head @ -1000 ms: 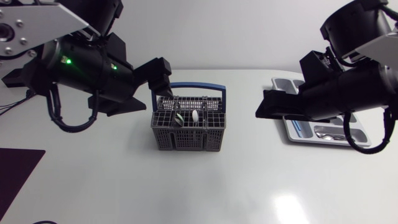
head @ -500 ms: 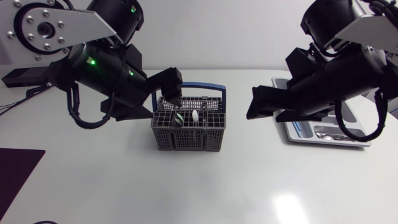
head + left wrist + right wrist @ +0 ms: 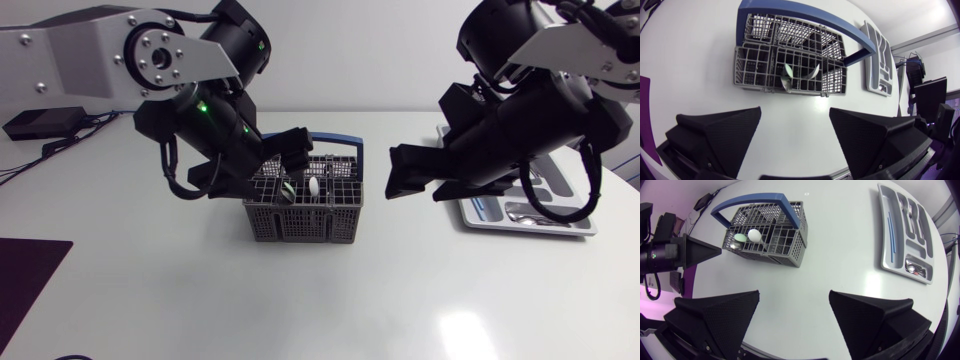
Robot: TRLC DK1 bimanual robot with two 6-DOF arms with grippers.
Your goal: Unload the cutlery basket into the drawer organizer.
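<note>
Angling down at the cutlery basket (image 3: pixel 305 205) — left claw (image 3: pixel 795 109), spread wide (right claw (image 3: pixel 794 292) spread too, near the drawer organizer (image 3: pixel 905 245)).

– Item one, my left arm (image 3: pixel 215 130): what am I listing?
– I am carrying a silver-grey link (image 3: pixel 70 50) ending in a round plate (image 3: pixel 160 60) ringed with small screws. Black casing is covering the rest, a green light (image 3: pixel 203 106) is glowing on it, and a black cable (image 3: pixel 172 178) is looping beneath.
– Item two, my right arm (image 3: pixel 520 120)?
– I am wearing bulky black casing under another silver-grey link, with a black cable hanging. My left gripper (image 3: pixel 795 112) and right gripper (image 3: pixel 794 294) are showing matte black wedge fingers (image 3: pixel 715 315), finely textured.
</note>
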